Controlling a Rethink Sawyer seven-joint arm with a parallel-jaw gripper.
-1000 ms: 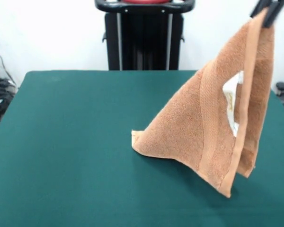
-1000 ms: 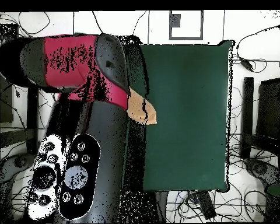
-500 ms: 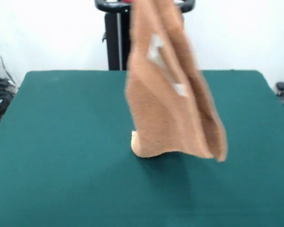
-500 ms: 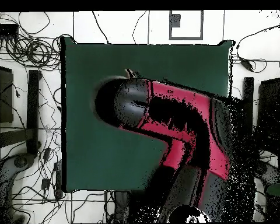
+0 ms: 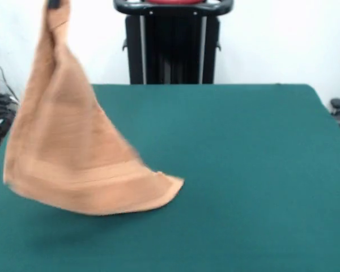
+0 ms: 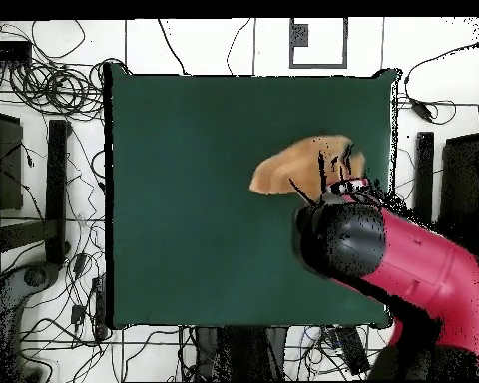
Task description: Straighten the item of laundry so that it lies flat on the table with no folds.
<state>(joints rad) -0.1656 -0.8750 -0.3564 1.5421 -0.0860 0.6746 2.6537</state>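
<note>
Front view had the towel (image 5: 73, 153) hanging from one corner up at the top left, where the gripper (image 5: 54, 4) was clamped on it, with the bottom hem draped and one tip just touching the green table (image 5: 243, 170), tons of bare felt open to the right. Overhead, the arm (image 6: 403, 264) reached in over the table's right side. Half a second earlier the towel hung mid-table, so it had swung way left.
</note>
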